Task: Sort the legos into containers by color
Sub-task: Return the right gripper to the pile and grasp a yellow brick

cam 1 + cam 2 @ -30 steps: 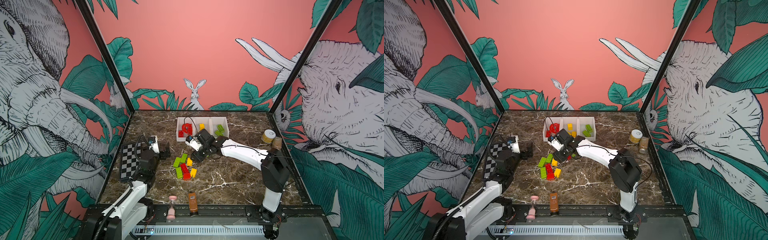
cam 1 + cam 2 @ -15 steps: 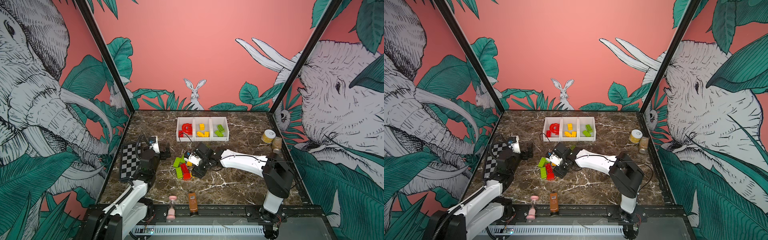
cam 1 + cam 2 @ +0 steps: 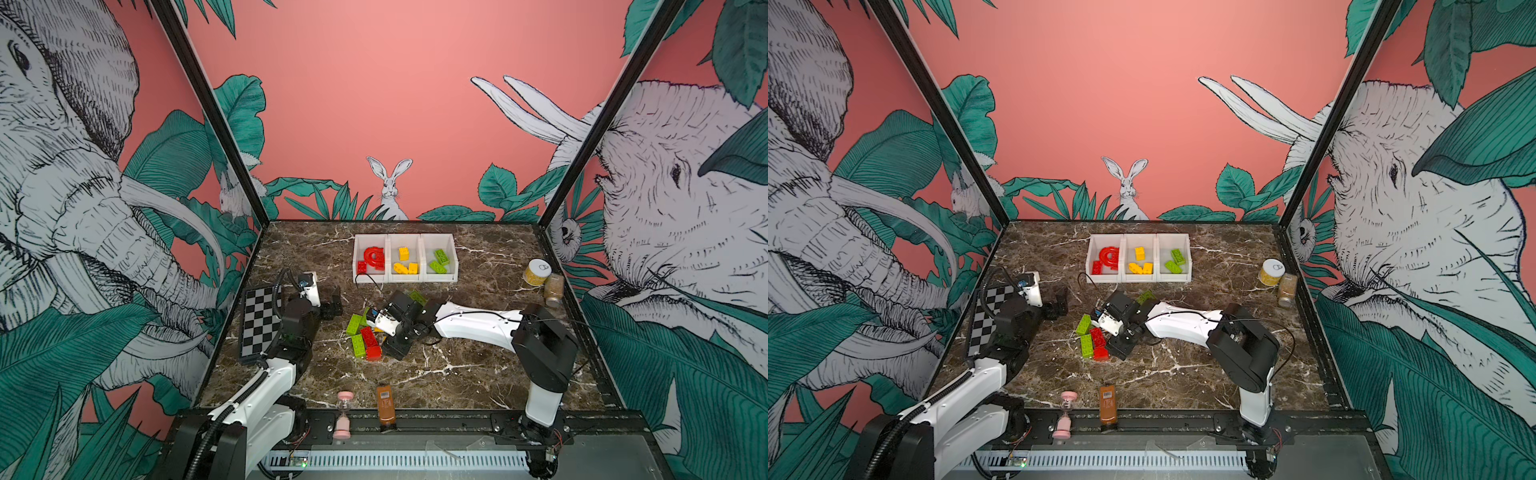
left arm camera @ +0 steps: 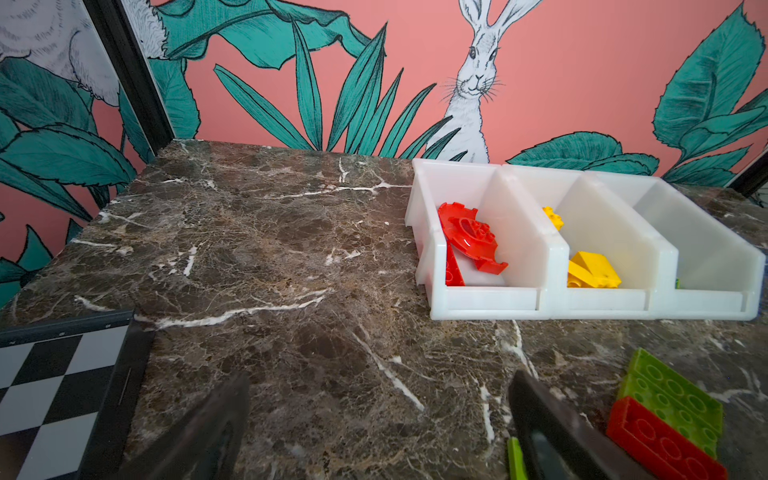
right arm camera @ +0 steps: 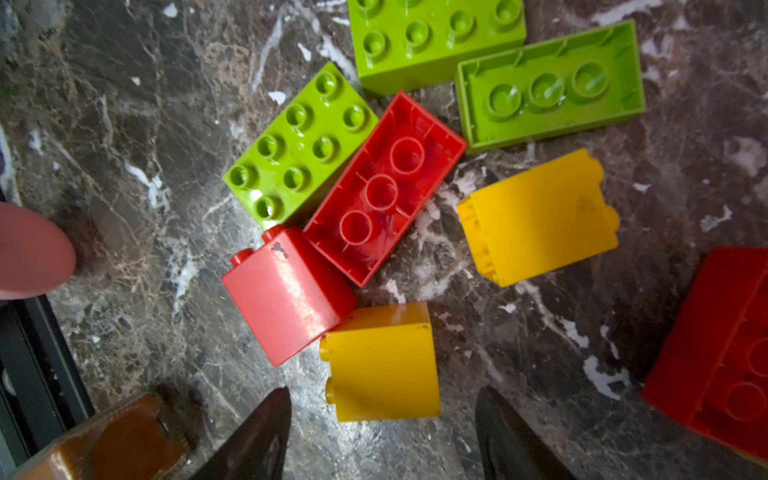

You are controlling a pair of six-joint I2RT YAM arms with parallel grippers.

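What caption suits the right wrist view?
Open right gripper over a yellow brick, beside a red brick, on the marble table.

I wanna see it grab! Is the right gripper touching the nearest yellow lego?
Apart. Right wrist view: marble shows between the right gripper and the yellow lego.

A three-sided booth with salmon-pink walls (image 3: 374,83) printed with jungle art: large grey line-drawn elephants (image 3: 62,187) on both side panels, teal leaves (image 3: 174,149), and a white rabbit (image 3: 390,187) centred low on the back wall. Black corner posts (image 3: 210,112) join the panels. The work surface (image 3: 478,374) is dark brown marble veined in white, under soft, even light.
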